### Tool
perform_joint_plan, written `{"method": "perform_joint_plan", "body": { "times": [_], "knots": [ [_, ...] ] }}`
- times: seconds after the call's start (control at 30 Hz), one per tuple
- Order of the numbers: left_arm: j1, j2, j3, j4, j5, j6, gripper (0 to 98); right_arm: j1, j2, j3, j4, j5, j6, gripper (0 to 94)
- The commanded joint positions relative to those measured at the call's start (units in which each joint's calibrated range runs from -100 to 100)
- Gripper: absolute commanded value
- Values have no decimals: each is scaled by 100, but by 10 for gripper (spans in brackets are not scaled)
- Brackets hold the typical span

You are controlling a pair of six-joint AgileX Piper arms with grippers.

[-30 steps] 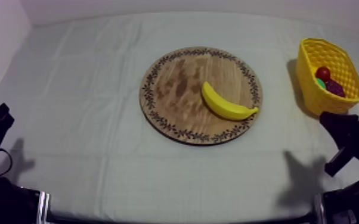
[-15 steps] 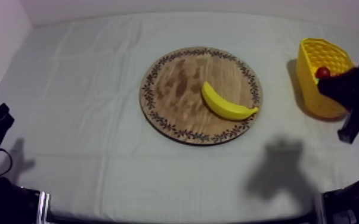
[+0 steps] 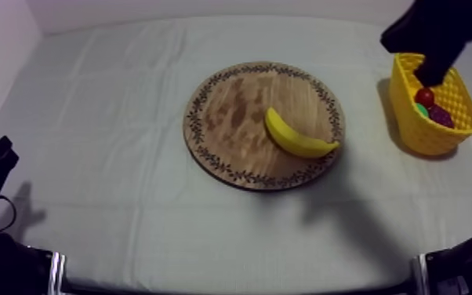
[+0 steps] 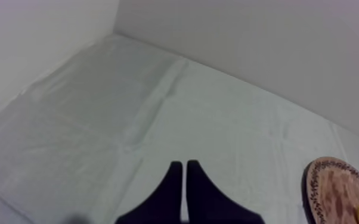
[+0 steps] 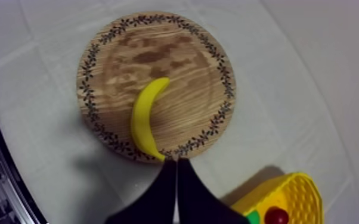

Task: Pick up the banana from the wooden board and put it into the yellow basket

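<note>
Banana [image 3: 298, 138] lay on the board [image 3: 231, 118], its right half, one tip near the rim. Right gripper [image 5: 176, 162] hung high beside the basket [image 3: 415, 135], fingers together on nothing. Left gripper [image 4: 183, 164] sat low at its own side, fingers likewise together.

The right arm [image 3: 435, 27] hides the 12 o'clock rim of the yellow basket [image 3: 423, 137], and a green thing [image 3: 421, 111] inside is too covered to name.
</note>
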Motion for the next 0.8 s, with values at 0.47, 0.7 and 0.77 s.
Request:
{"method": "perform_joint_plan", "body": {
  "times": [0.47, 0.7, 0.77],
  "knots": [
    [1, 0, 3, 3, 0, -1, 1, -361, 2016, -1934, 215, 1346, -407, 27],
    [1, 0, 3, 3, 0, -1, 1, -392, 2170, -2248, 321, 1456, -611, 61],
    [1, 0, 3, 3, 0, -1, 1, -405, 2184, -2251, 326, 1467, -621, 84]
  ]
}}
